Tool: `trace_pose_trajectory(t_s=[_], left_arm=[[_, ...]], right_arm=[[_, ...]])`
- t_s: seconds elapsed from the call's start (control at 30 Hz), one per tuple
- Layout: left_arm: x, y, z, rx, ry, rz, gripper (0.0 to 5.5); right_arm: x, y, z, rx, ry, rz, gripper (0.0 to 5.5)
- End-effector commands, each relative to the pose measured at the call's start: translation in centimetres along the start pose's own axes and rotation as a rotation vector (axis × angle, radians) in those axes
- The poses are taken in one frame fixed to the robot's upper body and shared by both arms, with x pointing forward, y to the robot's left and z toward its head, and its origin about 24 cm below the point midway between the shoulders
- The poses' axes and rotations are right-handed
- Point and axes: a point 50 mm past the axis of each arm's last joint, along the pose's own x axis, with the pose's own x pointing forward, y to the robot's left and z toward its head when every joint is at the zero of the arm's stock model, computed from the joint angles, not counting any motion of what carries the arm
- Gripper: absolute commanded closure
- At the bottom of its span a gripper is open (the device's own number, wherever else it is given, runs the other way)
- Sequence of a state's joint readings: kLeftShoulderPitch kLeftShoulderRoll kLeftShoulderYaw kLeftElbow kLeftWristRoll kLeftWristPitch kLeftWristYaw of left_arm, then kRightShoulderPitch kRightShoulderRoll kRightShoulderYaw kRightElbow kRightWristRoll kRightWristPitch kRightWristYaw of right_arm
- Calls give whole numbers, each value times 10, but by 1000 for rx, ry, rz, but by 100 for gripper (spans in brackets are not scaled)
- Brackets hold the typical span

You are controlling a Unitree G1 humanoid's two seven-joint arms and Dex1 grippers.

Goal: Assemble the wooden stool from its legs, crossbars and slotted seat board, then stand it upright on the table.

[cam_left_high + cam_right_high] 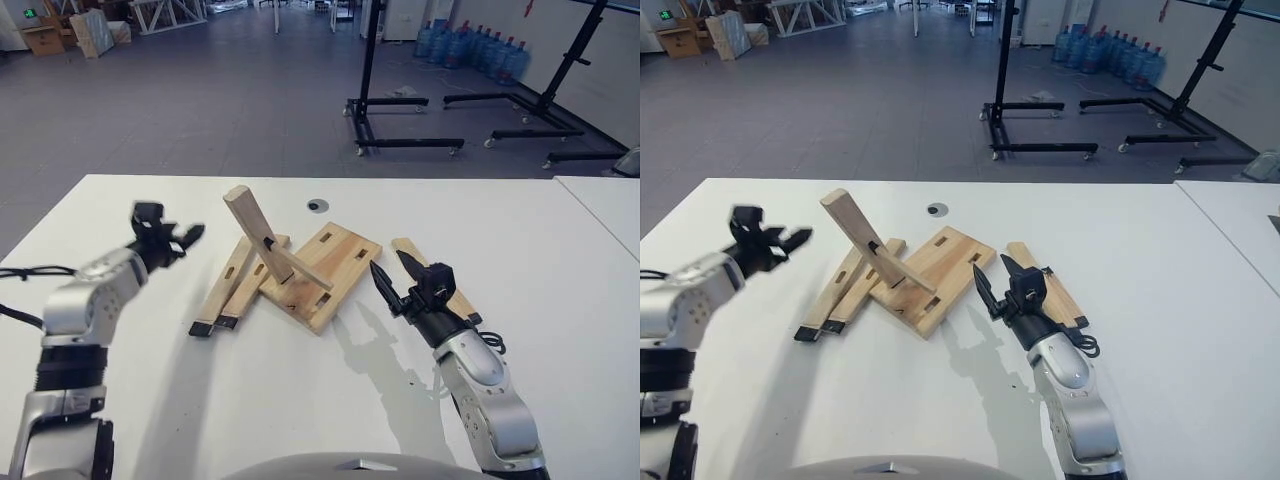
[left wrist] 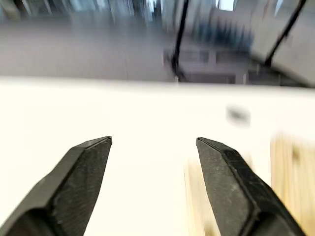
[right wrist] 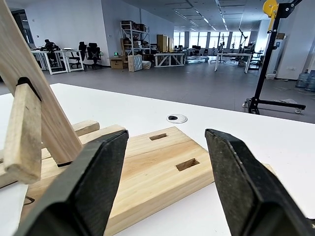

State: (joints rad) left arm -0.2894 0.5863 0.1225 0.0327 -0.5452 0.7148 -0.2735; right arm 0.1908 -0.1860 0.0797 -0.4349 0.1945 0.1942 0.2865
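The right jaws stand apart and empty, low over the desk (image 1: 560,330), just beside the seat board (image 1: 322,273). The left jaws, also apart and empty, hover left of the wood. A leg (image 1: 250,225) with a crossbar (image 1: 305,268) plugged in leans tilted on the board, and two legs (image 1: 218,298) lie beside it. Nudging the board would likely also move that leaning leg. Another piece (image 1: 1062,297) is half hidden behind the right arm.
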Motion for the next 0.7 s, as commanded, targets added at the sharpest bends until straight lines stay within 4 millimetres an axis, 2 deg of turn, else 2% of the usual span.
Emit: trace_pose_trajectory(t_s=[0.03,0.1,0.27,0.33,0.5,0.7], left_arm=[[8,-27,-25,51,90,-93,208],[11,-33,-41,71,145,-103,208],[10,-38,-58,176,236,-101,208],[9,-37,-60,188,255,-90,208],[7,-24,-47,135,234,-59,208],[0,-8,-60,137,345,-48,208]], right_arm=[[0,-1,-2,-12,21,11,264],[1,-1,-1,-16,21,16,264],[0,0,-2,-16,24,17,264],[1,1,-1,-14,23,17,264],[-2,2,-3,-10,26,7,264],[-1,4,-3,-9,18,4,264]])
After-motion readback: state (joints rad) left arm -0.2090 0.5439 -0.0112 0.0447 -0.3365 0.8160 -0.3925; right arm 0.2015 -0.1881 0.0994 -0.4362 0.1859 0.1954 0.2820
